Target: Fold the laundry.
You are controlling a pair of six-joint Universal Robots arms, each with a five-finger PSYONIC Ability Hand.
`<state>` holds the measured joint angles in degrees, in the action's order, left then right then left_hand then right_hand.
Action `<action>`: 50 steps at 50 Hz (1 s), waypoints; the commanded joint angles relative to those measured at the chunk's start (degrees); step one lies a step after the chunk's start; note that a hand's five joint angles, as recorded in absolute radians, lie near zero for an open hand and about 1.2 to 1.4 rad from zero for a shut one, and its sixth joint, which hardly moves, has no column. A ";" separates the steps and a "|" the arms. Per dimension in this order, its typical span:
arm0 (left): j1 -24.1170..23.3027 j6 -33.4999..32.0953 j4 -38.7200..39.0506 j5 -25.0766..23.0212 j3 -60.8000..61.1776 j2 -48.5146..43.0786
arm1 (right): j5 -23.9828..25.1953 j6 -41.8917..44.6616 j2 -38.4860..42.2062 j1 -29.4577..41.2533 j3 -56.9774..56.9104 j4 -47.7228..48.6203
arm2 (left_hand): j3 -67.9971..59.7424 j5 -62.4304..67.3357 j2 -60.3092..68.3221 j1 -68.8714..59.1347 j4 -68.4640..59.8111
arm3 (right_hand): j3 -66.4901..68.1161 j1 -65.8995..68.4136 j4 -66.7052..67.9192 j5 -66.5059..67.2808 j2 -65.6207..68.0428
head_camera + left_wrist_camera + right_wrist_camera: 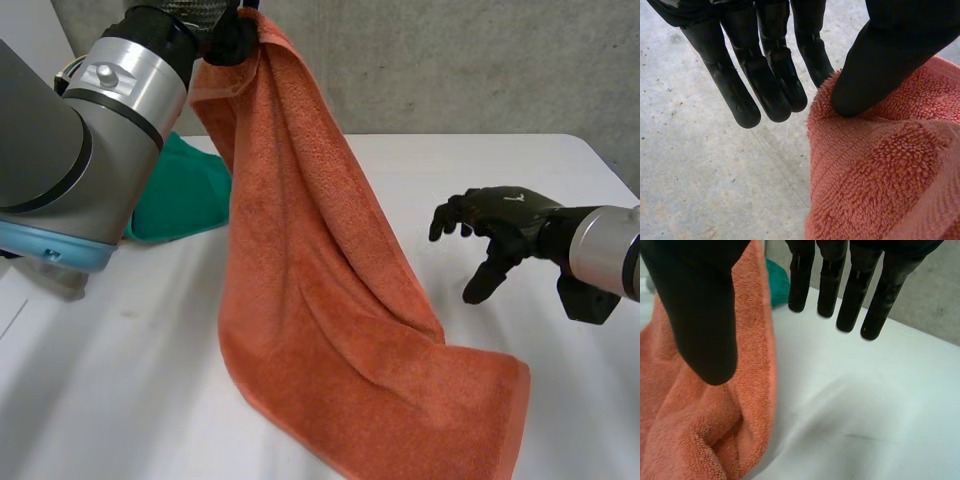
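While the left robot hand [235, 35] pinches an orange towel [320, 300] aloft at upper left, its lower end trailing on the bench [500, 170], the right robot hand [500, 225] hovers open and empty at right. No fold looks made yet; a green cloth [185, 195] lies behind.

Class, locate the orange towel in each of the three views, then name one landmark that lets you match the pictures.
Head view: orange towel hangs from the raised left hand, lower end on the white table.
Left wrist view: towel edge pinched under the thumb.
Right wrist view: towel bunched on the table beside the thumb of the right hand.
Landmark: the green cloth behind the towel, in head and right wrist views.
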<state>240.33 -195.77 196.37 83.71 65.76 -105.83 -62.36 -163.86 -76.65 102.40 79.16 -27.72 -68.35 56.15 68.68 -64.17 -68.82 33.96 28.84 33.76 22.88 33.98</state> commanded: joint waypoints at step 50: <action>7.09 4.52 12.99 -1.44 6.88 -9.23 | -17.62 4.68 4.14 2.62 0.20 38.19 | -11.65 13.85 11.32 -15.83 -11.18 | 46.04 51.16 46.24 47.12 46.02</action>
<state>247.74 -191.30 209.38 82.98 56.15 -117.89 -80.27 -162.40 -72.93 104.91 71.93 16.26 -68.50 56.15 68.76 -64.17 -68.83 67.89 57.10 68.06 56.27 67.54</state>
